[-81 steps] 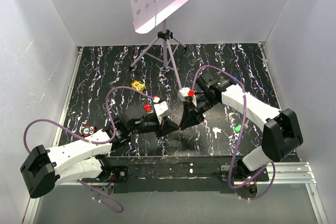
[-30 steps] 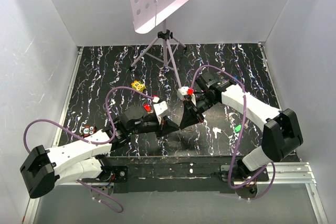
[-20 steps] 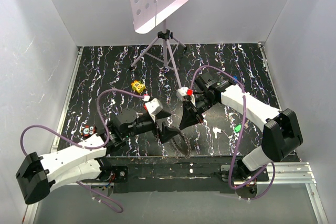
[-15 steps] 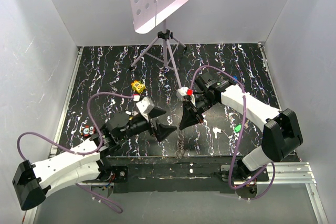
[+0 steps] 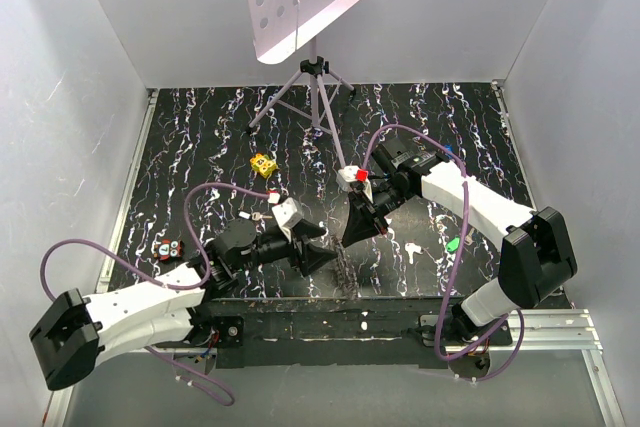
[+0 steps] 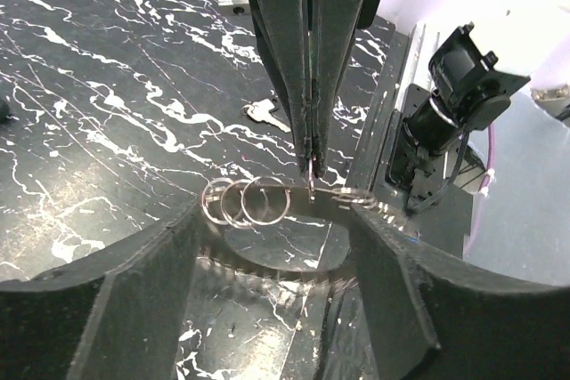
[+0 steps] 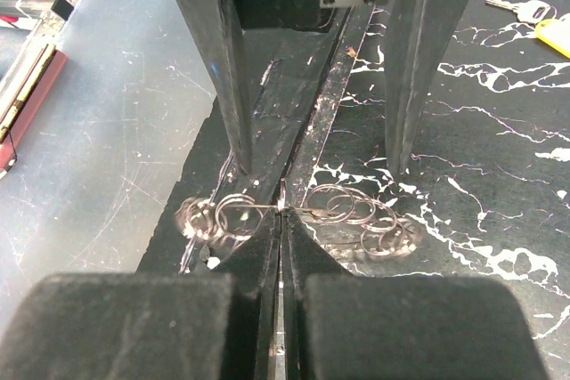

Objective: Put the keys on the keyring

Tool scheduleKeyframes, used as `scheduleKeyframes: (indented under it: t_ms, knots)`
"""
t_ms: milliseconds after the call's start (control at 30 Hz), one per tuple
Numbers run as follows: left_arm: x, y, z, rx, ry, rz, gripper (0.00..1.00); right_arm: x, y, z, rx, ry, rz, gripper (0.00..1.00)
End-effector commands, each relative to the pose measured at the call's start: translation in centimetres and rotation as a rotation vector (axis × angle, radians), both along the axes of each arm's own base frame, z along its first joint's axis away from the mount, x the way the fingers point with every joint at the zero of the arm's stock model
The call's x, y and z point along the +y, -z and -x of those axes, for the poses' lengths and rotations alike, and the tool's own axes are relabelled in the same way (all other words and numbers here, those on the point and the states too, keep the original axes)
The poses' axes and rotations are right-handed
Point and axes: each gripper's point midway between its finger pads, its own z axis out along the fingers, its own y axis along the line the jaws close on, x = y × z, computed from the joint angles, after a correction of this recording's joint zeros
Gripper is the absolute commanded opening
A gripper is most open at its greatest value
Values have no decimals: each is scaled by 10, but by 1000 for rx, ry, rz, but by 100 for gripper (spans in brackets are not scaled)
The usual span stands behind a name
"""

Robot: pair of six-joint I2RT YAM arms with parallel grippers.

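Observation:
The keyring (image 6: 242, 204) shows as a chain of thin wire loops, partly blurred. My right gripper (image 7: 280, 211) is shut on its wire near the middle, so loops (image 7: 343, 205) hang on both sides well above the mat. My left gripper (image 6: 272, 220) is open, its two fingers (image 7: 227, 122) standing wide apart on either side of the loops without touching them. In the top view both grippers (image 5: 322, 259) (image 5: 352, 235) meet near the table's front edge. Loose keys lie around: a green one (image 5: 453, 244), a silver one (image 6: 263, 113), and a small group (image 5: 168, 247) at the left.
A yellow spotted block (image 5: 263, 163) lies mid-table and a tripod stand (image 5: 316, 97) with a perforated plate rises at the back. The black front rail (image 5: 330, 317) runs just below the grippers. White walls close in three sides.
The left gripper was shut close by the right one; it opened, swung back and left, then came forward again around the ring. The right arm stayed put.

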Motion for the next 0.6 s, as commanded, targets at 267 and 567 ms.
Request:
scheduleKeyframes:
  t_ms: [267,567]
  knots:
    - [-22,-27,3,-75,100,73,47,4,-15,4,6,-17,-53,1]
    - [-26,-20,1,-49,106,52,26,4,-14,4,7,-16,-51,1]
